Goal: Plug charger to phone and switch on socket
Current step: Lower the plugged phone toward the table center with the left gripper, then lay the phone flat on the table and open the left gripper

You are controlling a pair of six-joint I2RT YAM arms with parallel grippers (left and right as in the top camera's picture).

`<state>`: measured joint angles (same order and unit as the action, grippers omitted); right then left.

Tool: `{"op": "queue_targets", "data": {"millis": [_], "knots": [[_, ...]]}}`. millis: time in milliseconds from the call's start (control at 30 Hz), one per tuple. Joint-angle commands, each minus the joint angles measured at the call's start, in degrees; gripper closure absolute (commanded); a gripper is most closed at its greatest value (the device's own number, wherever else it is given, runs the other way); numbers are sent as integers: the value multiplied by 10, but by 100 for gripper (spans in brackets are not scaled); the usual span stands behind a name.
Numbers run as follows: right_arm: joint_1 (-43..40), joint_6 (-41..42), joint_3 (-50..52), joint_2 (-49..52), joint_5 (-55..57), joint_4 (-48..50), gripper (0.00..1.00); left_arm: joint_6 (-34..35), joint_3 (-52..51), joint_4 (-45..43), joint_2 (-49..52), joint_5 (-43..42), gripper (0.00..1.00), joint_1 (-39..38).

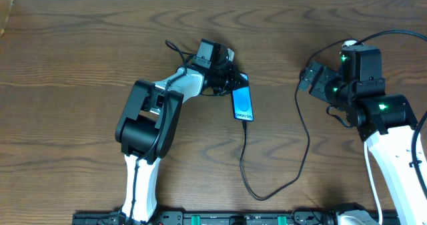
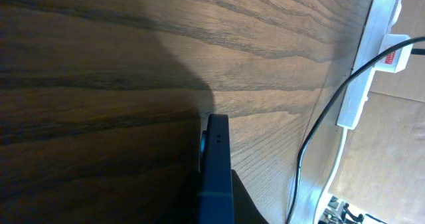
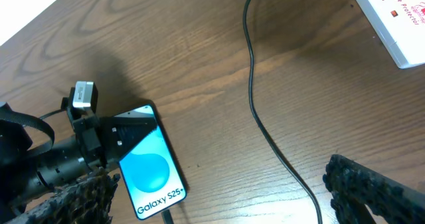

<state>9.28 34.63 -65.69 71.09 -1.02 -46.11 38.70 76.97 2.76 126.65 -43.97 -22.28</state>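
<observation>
The left tool [image 1: 225, 78] is clenched on the upper end of the phone [image 1: 243, 103]. In the left wrist view the phone's top edge stands as a thin dark strip right in front of the camera. In the right wrist view a dark part of this tool lies over the top of the screen.

The phone lies near the middle of the wooden counter [image 1: 67, 85], blue screen up, with the dark "Galaxy" text at its lower end. The charger [image 1: 248, 165] meets that lower end. Whether its plug is fully seated cannot be told. From there the thin black cable runs toward the near edge of the counter, bends round and climbs to the right arm's side.

The right tool [image 3: 220, 184] is released. Its two dark fingers [image 3: 372, 187] sit wide apart at the bottom corners of its own view, with nothing between them. It hovers well apart from the phone, facing it.

The socket [image 3: 398, 24] lies on the right side of the counter, white with small red marks. The left wrist view shows a white plug with a red label [image 2: 393, 56] pushed into it, and a black cable leading away. From overhead the right arm hides most of the socket.
</observation>
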Motion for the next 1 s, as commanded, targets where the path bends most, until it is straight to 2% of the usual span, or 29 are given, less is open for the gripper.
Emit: {"op": "queue_targets", "data": {"millis": [0, 233, 300, 433, 500, 600, 767, 800, 967], "knots": [[-2, -10, -6, -3, 9, -3, 1, -8, 2, 11, 3, 54, 93, -7], [-2, -10, -6, -3, 9, -3, 1, -8, 2, 15, 3, 87, 92, -7], [-2, -10, -6, -3, 9, -3, 1, -8, 2, 15, 3, 87, 87, -7], [-2, -10, -6, -3, 9, -3, 1, -8, 2, 15, 3, 87, 85, -7], [-2, -10, -6, -3, 9, -3, 1, -8, 2, 15, 3, 87, 66, -7], [-2, -10, -6, -3, 9, -3, 1, -8, 2, 15, 3, 87, 50, -7], [-2, -10, -6, -3, 9, -4, 1, -8, 2, 27, 3, 106, 32, -7], [-2, -11, -6, -3, 9, -5, 1, -8, 2, 37, 3, 115, 22, -7], [-2, -11, -6, -3, 9, -6, 1, -8, 2, 87, 3, 169, 15, -7]]}}
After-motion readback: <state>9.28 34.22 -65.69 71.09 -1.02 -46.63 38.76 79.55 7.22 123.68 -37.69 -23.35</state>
